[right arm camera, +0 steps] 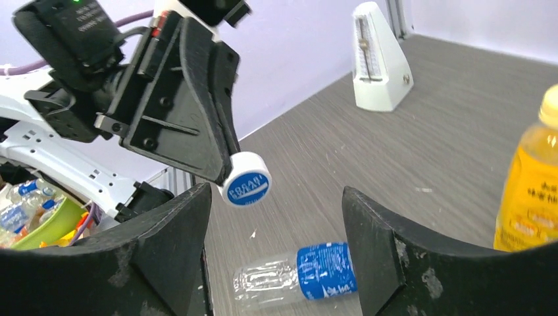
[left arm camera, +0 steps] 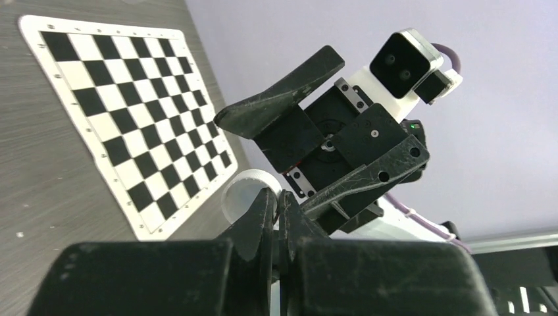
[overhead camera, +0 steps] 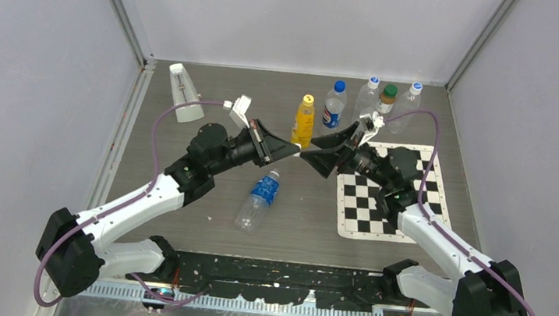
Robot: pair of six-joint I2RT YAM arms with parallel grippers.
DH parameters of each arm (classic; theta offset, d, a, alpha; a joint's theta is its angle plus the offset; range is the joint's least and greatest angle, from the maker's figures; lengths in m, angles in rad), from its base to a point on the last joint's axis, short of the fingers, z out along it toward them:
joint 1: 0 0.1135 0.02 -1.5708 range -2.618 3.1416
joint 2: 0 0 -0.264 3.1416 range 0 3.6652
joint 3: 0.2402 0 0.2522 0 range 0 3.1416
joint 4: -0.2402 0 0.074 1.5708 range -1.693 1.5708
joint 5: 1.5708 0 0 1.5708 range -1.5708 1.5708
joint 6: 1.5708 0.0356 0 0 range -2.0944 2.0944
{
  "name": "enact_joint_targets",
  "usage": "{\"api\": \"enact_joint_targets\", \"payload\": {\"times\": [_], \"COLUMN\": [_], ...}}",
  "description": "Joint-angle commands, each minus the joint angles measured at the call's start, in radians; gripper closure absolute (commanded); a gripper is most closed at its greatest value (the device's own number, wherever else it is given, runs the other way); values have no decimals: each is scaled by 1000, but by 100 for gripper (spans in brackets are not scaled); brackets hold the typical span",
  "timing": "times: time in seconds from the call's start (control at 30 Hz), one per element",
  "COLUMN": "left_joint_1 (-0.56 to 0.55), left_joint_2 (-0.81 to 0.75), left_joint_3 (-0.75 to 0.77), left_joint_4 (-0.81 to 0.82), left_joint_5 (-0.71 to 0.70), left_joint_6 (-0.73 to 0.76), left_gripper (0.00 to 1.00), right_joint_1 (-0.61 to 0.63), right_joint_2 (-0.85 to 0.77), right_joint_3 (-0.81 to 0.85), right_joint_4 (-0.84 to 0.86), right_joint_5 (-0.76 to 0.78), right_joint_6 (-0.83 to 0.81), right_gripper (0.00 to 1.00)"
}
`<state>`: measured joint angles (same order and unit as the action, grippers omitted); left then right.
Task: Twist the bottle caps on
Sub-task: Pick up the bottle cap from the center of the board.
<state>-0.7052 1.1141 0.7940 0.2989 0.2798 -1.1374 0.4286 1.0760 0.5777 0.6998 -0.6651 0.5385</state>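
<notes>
My left gripper point(overhead camera: 294, 152) is shut on a white cap point(right arm camera: 245, 179) with a blue printed top, pinched by its edge at the fingertips point(left arm camera: 266, 204). It holds the cap above the table's middle, and the cap also shows in the left wrist view point(left arm camera: 242, 189). My right gripper point(overhead camera: 317, 156) faces it with jaws wide open and empty point(right arm camera: 275, 197), the cap just before its left finger. A clear bottle with a blue label point(overhead camera: 258, 200) lies on the table below point(right arm camera: 296, 276). A yellow cap point(overhead camera: 308, 99) sits on the orange-juice bottle point(overhead camera: 304, 125), and a blue cap point(overhead camera: 339, 86) on the bottle beside it.
Three more capped bottles point(overhead camera: 388, 97) stand at the back right, one with a dark green cap. A checkerboard mat point(overhead camera: 391, 189) lies under the right arm. A white metronome-shaped object point(overhead camera: 183, 93) stands at the back left.
</notes>
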Motion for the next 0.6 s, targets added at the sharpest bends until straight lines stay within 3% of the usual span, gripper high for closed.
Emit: {"api": "enact_joint_targets", "payload": {"times": [0.0,0.57], "left_joint_1": [10,18], "left_joint_2": [-10,22], "left_joint_3": [-16,-42], "left_joint_4": [159,282], "left_joint_5": [72,116], "left_joint_6": [-104,-201], "left_gripper": [100,100], "right_joint_1": [-4,-7], "right_joint_2": [12,22], "right_joint_3": [83,90], "right_joint_4": [121,149], "right_joint_5": [-102,-242], "right_joint_6": [-57,-51], "right_gripper": [23,35]}}
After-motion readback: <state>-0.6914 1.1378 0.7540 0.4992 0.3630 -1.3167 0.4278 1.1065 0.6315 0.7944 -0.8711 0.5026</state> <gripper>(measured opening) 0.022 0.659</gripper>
